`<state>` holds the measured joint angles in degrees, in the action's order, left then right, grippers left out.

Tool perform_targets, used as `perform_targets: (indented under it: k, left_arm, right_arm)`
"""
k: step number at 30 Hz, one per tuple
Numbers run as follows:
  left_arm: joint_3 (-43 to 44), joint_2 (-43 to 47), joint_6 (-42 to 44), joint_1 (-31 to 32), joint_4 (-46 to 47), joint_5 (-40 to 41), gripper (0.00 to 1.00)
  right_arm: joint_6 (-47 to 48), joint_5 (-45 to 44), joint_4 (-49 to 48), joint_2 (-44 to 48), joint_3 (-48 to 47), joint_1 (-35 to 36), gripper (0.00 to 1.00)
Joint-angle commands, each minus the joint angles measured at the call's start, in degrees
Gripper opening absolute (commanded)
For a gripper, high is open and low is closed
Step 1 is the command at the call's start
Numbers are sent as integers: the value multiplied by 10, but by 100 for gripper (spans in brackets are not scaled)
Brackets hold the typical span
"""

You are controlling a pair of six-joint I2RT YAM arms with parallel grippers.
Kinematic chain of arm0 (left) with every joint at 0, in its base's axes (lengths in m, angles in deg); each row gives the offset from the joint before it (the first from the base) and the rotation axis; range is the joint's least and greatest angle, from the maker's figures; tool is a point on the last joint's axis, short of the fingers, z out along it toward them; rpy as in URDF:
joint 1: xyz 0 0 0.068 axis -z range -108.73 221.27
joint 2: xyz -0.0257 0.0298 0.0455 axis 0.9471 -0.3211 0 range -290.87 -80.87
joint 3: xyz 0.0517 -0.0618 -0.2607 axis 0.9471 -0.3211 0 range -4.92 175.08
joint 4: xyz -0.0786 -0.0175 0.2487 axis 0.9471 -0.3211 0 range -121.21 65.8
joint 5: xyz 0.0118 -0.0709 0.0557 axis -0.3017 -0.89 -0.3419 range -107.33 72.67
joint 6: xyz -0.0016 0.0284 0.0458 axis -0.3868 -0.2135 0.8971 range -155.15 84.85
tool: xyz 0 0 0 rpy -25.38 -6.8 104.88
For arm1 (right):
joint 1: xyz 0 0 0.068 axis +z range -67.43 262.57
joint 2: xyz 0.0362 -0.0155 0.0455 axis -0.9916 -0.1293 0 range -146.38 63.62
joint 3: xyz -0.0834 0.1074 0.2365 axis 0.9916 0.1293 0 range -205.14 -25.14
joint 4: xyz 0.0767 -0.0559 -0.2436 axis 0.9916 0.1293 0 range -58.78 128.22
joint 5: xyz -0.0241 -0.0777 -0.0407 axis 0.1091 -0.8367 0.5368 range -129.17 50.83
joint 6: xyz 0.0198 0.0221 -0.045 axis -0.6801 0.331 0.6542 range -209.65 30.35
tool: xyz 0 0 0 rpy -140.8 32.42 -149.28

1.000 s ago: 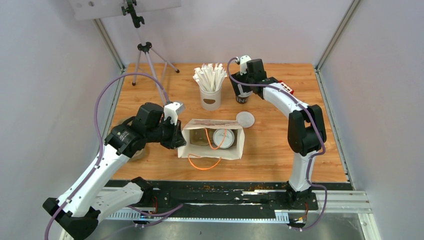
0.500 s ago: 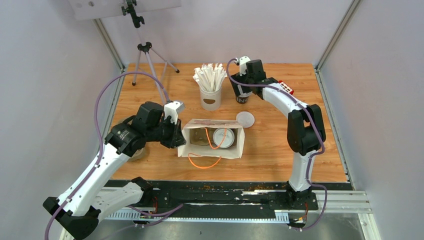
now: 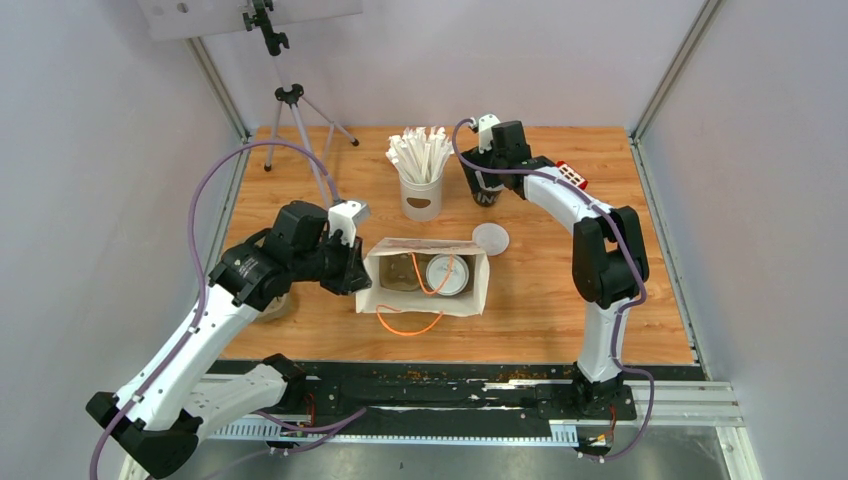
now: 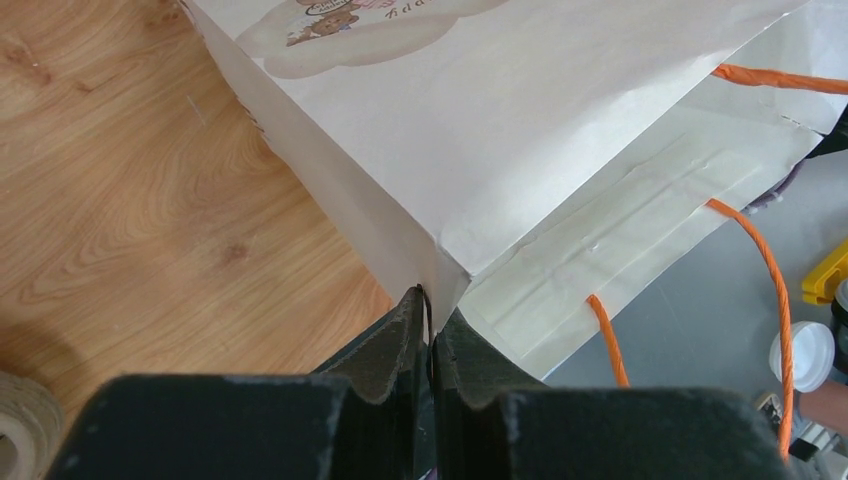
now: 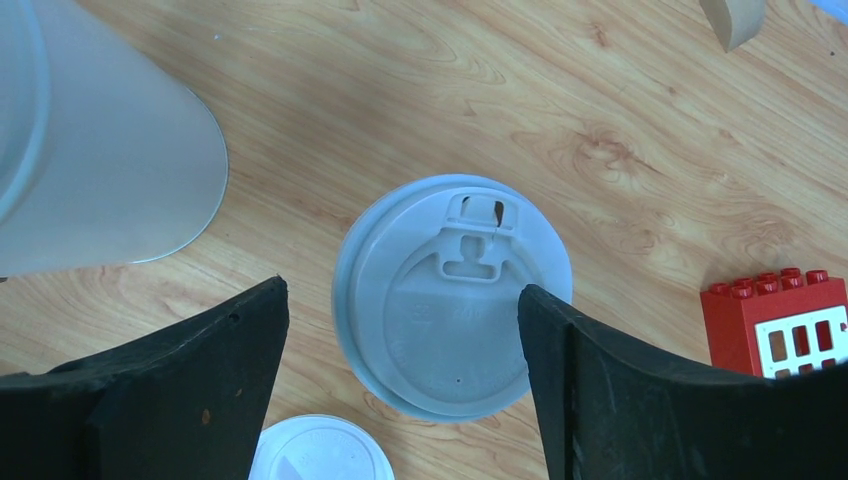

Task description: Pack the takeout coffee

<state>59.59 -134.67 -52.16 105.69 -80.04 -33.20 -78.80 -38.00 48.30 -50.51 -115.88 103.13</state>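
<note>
Centre the spread-open right gripper on the coffee cup beside the stick cup, squeezing gently (left gripper clamps the bag).

The right gripper covers most of the coffee cup beneath it, whose lettering is too small to read. Beside it a white cup is blurred and cropped; the bag ahead of the left gripper runs off frame.

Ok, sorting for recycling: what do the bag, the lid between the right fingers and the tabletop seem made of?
Bag: matte white paper, sharply creased with a folded seam.
Lid: moulded plastic, whitish, slight sheen, with a formed sip tab.
Tabletop: wood or wood-look laminate, smooth, showing grain and knots.
</note>
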Motion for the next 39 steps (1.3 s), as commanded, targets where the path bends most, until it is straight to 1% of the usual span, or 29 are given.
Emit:
perform_targets:
  k: [1, 5, 10, 22, 36, 39]
  left_arm:
    - [25, 0, 15, -2, -4, 6, 14]
    - [26, -1, 15, -2, -5, 7, 14]
    - [28, -4, 15, -2, -5, 8, 14]
    - [36, -9, 18, -2, -14, 14, 14]
    - [41, -12, 18, -1, -17, 15, 14]
    - [41, -15, 19, -1, -17, 14, 14]
  right_arm:
    - [2, 25, -19, 20, -6, -2, 86]
    - [-1, 29, -18, 30, -15, -2, 91]
    - [-7, 29, -20, 26, -17, -7, 93]
    - [-8, 18, -27, 64, 3, -11, 93]
    - [-21, 24, -11, 56, 33, -25, 91]
    - [-22, 24, -13, 56, 41, -28, 89]
